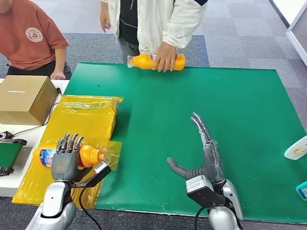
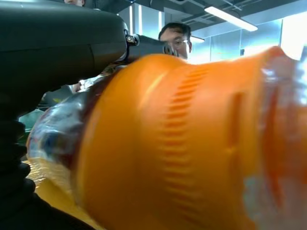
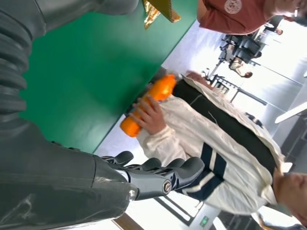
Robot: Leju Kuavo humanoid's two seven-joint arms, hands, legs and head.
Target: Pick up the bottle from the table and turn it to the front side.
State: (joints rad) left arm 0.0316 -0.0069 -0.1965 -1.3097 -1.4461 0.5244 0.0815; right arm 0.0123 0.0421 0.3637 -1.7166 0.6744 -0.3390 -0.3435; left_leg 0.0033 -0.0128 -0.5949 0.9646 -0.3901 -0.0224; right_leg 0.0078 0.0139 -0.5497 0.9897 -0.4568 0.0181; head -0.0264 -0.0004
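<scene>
Left hand [image 1: 65, 160] open at the orange bottle [image 1: 88, 155] — right hand [image 1: 203, 158] spread.

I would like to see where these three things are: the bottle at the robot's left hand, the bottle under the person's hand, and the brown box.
near bottle [image 1: 88, 155], head view, orange shoulder beside the fingers.
far bottle [image 1: 141, 61], head view, orange body near its neck.
brown box [image 1: 23, 91], head view, top face.

Green-covered table [image 1: 217, 143] on grey carpet tile floor [image 1: 246, 33]. Beside the table, a white side surface [image 1: 34, 132] carrying a brown cardboard box [image 1: 25, 98]. Beyond the table, glass partitions [image 2: 231, 40] beneath long ceiling strip lights [image 2: 230, 18].
</scene>
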